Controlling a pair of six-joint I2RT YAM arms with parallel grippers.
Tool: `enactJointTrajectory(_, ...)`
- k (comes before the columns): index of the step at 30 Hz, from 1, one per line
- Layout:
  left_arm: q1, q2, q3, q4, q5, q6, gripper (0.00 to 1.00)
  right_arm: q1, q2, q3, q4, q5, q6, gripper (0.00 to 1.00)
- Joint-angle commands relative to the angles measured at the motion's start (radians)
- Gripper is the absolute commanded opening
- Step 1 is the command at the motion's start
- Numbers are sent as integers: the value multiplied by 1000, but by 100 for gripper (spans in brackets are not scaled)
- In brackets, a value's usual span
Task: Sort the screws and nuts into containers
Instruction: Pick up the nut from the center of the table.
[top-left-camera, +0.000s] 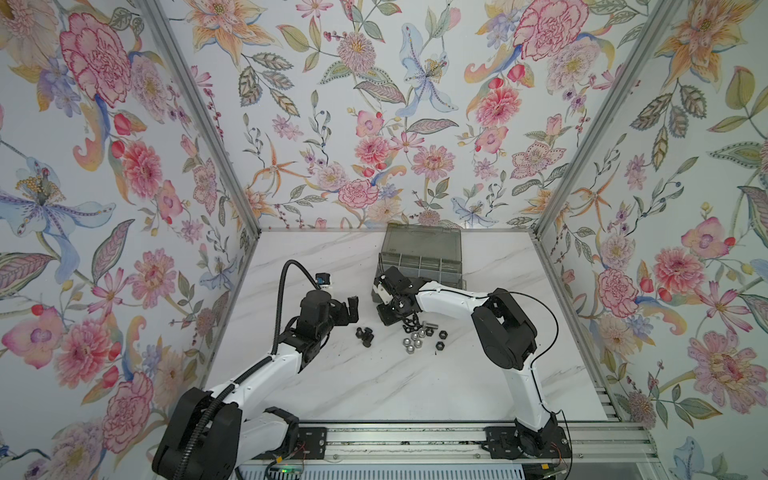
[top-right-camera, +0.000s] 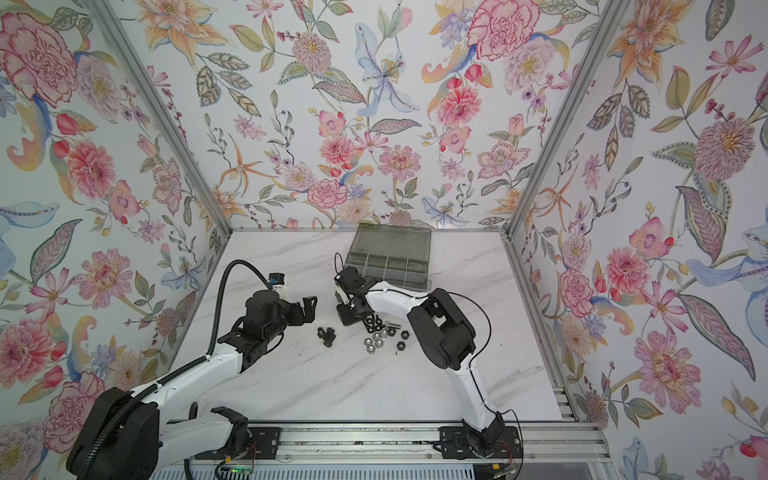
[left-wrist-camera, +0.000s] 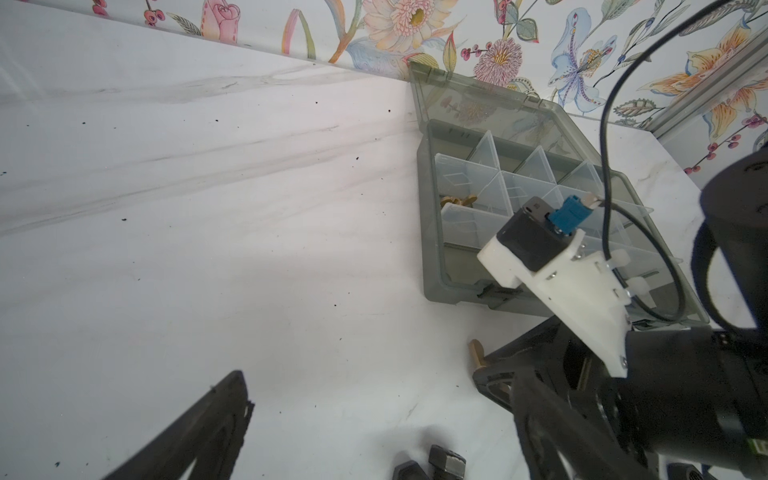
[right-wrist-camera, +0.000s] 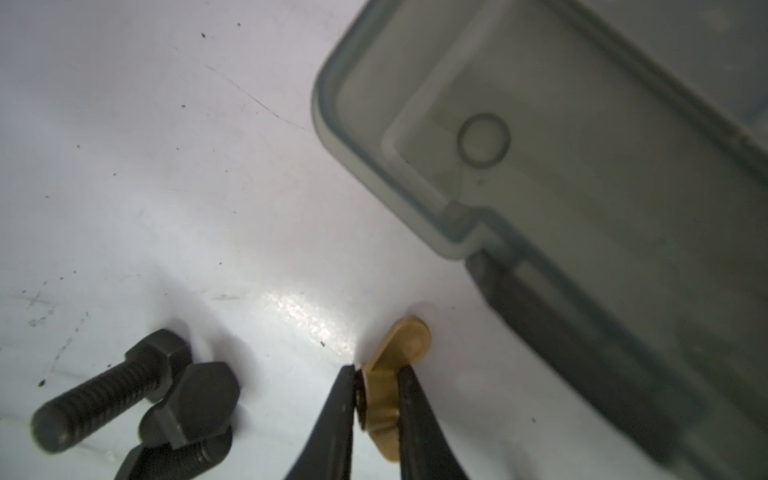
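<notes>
Pale marble-look worktop (top-left-camera: 374, 386) carries a smoky grey organiser box (top-left-camera: 422, 243), lid open. In front of the box lie clustered silver nuts (top-left-camera: 413, 341) and black nuts (top-left-camera: 440, 344), with black bolts (top-left-camera: 364, 335) apart from them. A brass piece (right-wrist-camera: 405, 345) sits near the box's corner, and dark specks (left-wrist-camera: 124, 219) dot the surface

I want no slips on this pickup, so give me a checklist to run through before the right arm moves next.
1. The right gripper closed on the brass piece, both sides: ok.
2. Piece clear of the table: cannot tell.
3. The organiser box stands open: ok.
4. Matching brass pieces visible inside it: ok.
5. The left gripper open, apart from the right: ok.
</notes>
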Motion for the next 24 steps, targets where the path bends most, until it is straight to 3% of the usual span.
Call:
enactJointTrajectory(1,7,-16,-14,-3,3,-9,99,1,17,5,-15,18,-8,14)
enactJointTrajectory(9,6,-12,-16,2,6,-9,99,-4,-18,4,-14,17,-41,0)
enactJointTrajectory(24,6,-5,-12,8,15,-17,99,-34,-114,3,-14,-40,-82,0)
